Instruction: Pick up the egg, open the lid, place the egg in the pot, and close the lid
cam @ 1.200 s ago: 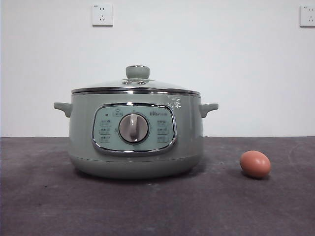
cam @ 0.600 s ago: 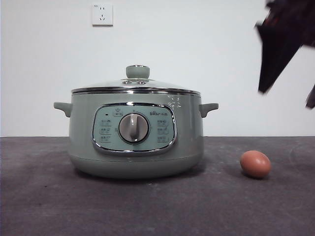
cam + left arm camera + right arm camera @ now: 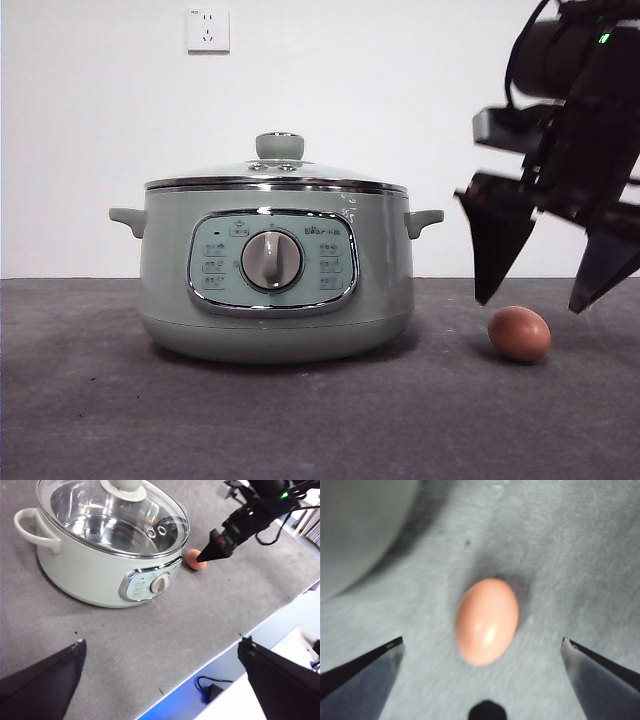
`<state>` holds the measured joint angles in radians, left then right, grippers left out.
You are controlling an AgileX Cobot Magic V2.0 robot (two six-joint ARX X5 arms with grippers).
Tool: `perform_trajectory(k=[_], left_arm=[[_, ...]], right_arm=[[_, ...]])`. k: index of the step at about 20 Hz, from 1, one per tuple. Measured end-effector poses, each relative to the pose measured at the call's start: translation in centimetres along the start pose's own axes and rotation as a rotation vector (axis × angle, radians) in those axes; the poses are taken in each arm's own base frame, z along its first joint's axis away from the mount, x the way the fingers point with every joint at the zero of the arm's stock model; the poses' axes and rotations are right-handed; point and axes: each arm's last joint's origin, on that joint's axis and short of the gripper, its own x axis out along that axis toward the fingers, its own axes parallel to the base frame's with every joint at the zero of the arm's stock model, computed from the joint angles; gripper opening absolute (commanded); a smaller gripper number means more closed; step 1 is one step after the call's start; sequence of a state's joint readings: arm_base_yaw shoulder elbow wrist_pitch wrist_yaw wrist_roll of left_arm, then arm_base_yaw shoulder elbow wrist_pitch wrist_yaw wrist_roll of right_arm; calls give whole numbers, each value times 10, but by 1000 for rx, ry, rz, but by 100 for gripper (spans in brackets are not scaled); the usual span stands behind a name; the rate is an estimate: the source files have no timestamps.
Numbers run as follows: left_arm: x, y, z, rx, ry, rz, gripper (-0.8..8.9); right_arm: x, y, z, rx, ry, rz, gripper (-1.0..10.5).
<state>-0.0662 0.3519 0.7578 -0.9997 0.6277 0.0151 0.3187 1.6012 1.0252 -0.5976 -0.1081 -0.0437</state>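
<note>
right gripper hangs just above the egg, jaws spread wide, egg lying on the surface beside the pot. an off-centre squeeze could roll it away or crack it.

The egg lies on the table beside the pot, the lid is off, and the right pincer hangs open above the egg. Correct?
Not quite: the lid is on the pot, as the front view shows. The rest holds: the egg lies on the table beside the pot, and the right pincer hangs open above it.
</note>
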Motion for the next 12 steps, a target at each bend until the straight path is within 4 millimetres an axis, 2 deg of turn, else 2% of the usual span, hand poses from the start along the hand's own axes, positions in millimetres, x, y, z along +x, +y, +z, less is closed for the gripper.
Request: perform_trajectory(k=[3, 6, 9, 12], left_arm=[[0, 0, 0, 0, 0, 0, 634], [0, 0, 0, 0, 0, 6, 634], [0, 1, 0, 0, 0, 24, 634], [0, 1, 0, 0, 0, 27, 634]], right_arm=[[14, 1, 2, -4, 7, -4, 523], [18, 2, 5, -5, -12, -2, 401], [28, 2, 4, 1, 21, -1, 399], [34, 1, 3, 7, 30, -1, 271]])
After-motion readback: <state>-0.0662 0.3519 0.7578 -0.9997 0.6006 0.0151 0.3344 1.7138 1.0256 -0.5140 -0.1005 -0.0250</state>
